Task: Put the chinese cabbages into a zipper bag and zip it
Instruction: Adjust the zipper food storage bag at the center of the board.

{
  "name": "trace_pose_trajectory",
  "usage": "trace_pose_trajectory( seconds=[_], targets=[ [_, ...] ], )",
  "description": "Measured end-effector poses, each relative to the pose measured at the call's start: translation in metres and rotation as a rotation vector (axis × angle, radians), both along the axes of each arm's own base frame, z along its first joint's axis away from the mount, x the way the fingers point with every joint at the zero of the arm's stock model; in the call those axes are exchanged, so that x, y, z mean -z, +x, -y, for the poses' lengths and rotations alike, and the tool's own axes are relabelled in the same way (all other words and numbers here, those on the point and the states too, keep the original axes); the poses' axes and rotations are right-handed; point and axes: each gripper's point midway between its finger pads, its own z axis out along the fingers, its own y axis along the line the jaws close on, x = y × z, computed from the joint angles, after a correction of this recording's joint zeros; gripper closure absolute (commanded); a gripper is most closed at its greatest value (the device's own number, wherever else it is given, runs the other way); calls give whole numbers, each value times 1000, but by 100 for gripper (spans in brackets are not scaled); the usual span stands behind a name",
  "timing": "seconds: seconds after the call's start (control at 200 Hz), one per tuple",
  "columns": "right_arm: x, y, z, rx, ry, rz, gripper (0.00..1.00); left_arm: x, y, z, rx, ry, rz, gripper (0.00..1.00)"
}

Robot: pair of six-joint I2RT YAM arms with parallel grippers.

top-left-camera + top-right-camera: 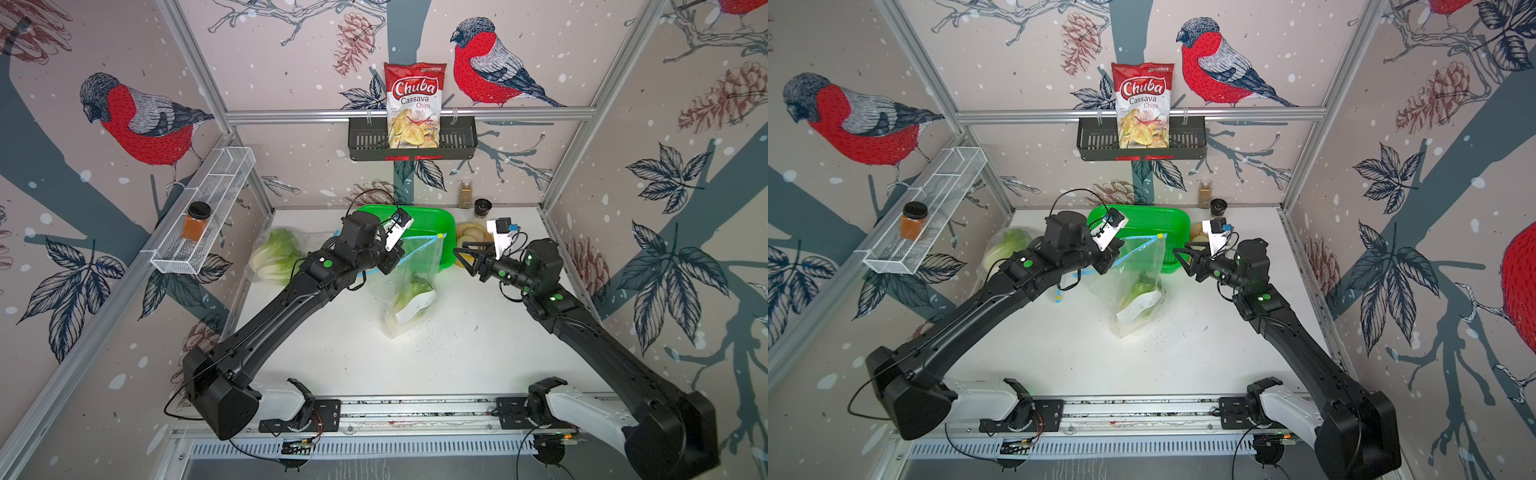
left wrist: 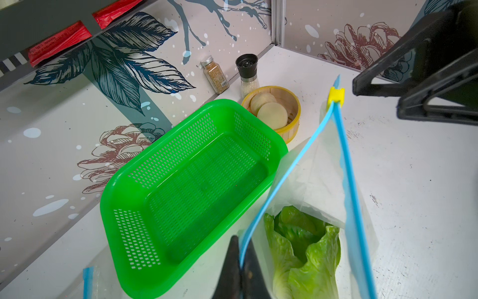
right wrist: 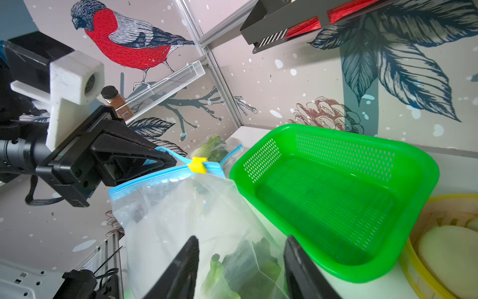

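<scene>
A clear zipper bag (image 1: 409, 266) with a blue zip strip stands mid-table, one chinese cabbage (image 2: 305, 248) inside it. My left gripper (image 2: 239, 248) is shut on one lip of the strip and holds the mouth up. The yellow slider (image 2: 336, 96) sits at the strip's far end. My right gripper (image 1: 462, 261) is open just right of the bag, a little below the slider, with nothing gripped. In the right wrist view its fingertips (image 3: 194, 239) frame the bag's side. More chinese cabbages (image 1: 276, 253) lie in a second clear bag at the far left.
An empty green basket (image 1: 432, 220) stands right behind the bag. A bamboo steamer (image 2: 292, 103) with pale discs is beside it, then a spice jar (image 1: 465, 193) and a grinder (image 1: 482, 208) at the back wall. A white wire shelf (image 1: 208, 208) hangs on the left wall.
</scene>
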Motion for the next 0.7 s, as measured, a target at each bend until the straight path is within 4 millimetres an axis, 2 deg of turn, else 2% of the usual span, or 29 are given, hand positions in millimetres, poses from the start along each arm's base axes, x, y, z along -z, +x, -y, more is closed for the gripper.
trace_pose_trajectory(
  seconds=[0.175, 0.34, 0.45, 0.615, 0.7],
  targets=[
    [12, 8, -13, -95, 7, 14, 46, 0, 1, 1, -1, 1, -1, 100],
    [7, 10, -26, -193, 33, 67, 45, 2, 2, 1, 0, 3, -5, 100],
    [9, 15, -34, -238, 39, 67, 40, 4, 3, 2, -1, 5, -8, 100],
    [8, 19, -49, -326, 49, 77, 41, 5, 7, 5, -2, 10, -13, 100],
    [6, 17, -60, -377, 53, 78, 46, 5, 8, 6, -3, 9, -11, 100]
  ],
)
